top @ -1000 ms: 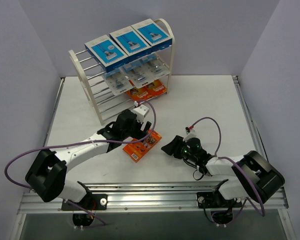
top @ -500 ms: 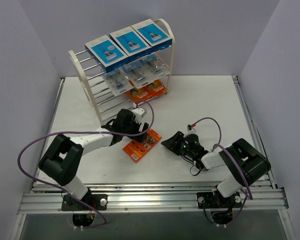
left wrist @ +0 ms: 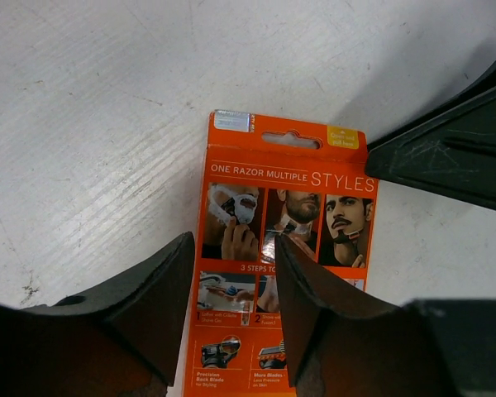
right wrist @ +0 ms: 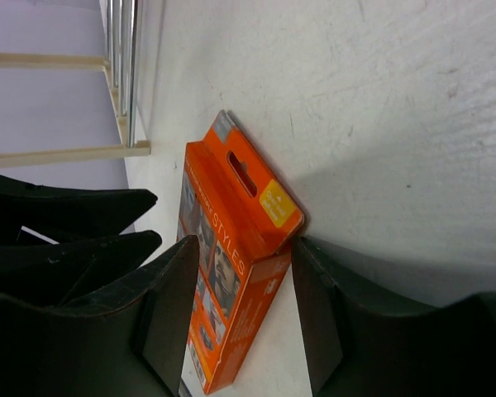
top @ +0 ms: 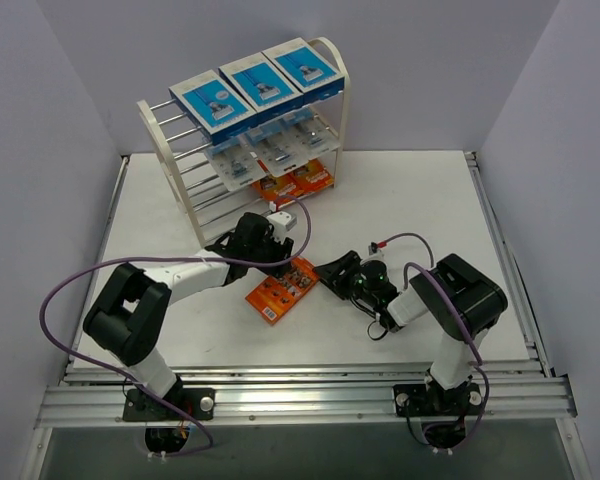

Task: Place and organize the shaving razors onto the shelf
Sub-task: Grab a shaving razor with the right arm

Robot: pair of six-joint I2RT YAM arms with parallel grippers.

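the top camera looks down from above the near edge; both wrist cameras sit close, seemingly facing one orange pack from opposite sides.

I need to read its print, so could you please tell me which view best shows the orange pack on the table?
The left wrist view: the orange razor pack lies face-on, its headline legible. The right wrist view shows it obliquely; the top external view shows it too small to read.
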